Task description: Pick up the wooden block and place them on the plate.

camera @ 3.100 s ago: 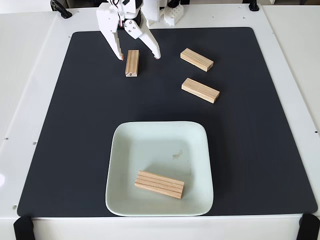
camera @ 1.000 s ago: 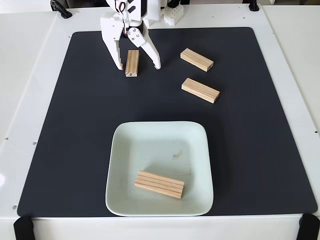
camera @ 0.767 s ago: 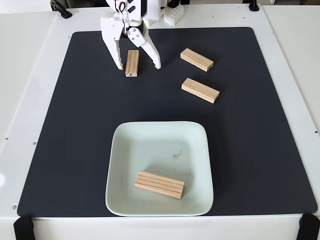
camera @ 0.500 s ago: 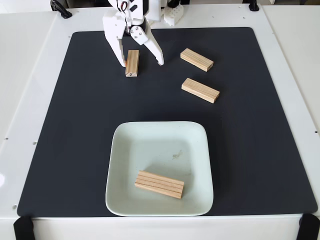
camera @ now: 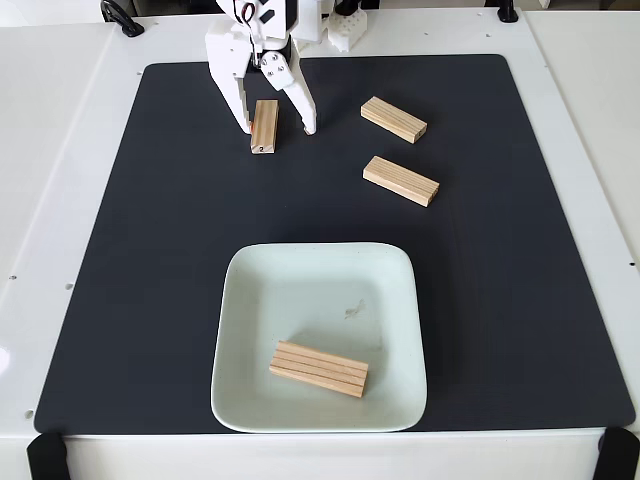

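A pale mint square plate [camera: 390, 290] lies near the front of the black mat, with one wooden block [camera: 318, 369] lying in it. Three more wooden blocks lie on the mat: one upright-oriented at the back left [camera: 264, 127], one at the back right [camera: 393, 119], one below that [camera: 400, 180]. My white gripper [camera: 276, 129] straddles the back-left block, open, with its left finger against the block's left side and its right finger a short gap off its right side.
The black mat [camera: 150, 250] covers most of the white table. The arm's white base and a black cable [camera: 120, 15] sit at the back edge. Black clamps hold the front corners [camera: 45, 455].
The gripper came down around the back-left block, and its fingers have drawn closer together, the right finger moving in toward the block. The blocks and plate have not moved.
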`<action>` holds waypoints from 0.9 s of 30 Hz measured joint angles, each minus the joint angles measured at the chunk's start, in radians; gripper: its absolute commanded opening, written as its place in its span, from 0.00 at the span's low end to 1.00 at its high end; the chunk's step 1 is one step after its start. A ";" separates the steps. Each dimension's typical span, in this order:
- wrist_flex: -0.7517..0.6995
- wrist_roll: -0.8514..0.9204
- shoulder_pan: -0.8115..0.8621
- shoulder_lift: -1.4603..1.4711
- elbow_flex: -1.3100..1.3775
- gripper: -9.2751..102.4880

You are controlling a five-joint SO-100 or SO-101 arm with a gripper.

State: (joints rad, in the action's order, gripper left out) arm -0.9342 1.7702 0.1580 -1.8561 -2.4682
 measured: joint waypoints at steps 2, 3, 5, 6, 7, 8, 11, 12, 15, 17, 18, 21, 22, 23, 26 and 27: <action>-0.005 0.000 -0.014 -0.012 -0.005 0.18; -0.006 0.000 -0.012 -0.012 0.002 0.15; -0.008 0.000 -0.011 -0.011 -0.002 0.10; -0.008 0.000 -0.011 -0.009 -0.002 0.08; -0.008 0.000 -0.011 -0.009 -0.002 0.08; -0.008 0.000 -0.011 -0.008 -0.002 0.08; -0.008 0.000 -0.011 -0.005 -0.002 0.08; -0.008 0.000 -0.011 -0.005 -0.002 0.08; -0.011 0.000 -0.011 -0.005 -0.002 0.08; -0.017 0.000 -0.011 -0.005 -0.002 0.08; -0.017 0.000 -0.011 -0.005 -0.002 0.08; -0.017 -0.018 -0.011 -0.009 0.015 0.08; -0.017 -0.040 -0.014 -0.017 0.035 0.08; -0.020 -0.057 -0.017 -0.015 0.055 0.08; -0.032 -0.115 -0.029 -0.032 0.123 0.08; -0.032 -0.135 -0.038 -0.032 0.144 0.08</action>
State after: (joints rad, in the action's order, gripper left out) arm -0.9664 1.6352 0.1197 -1.8883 -2.3240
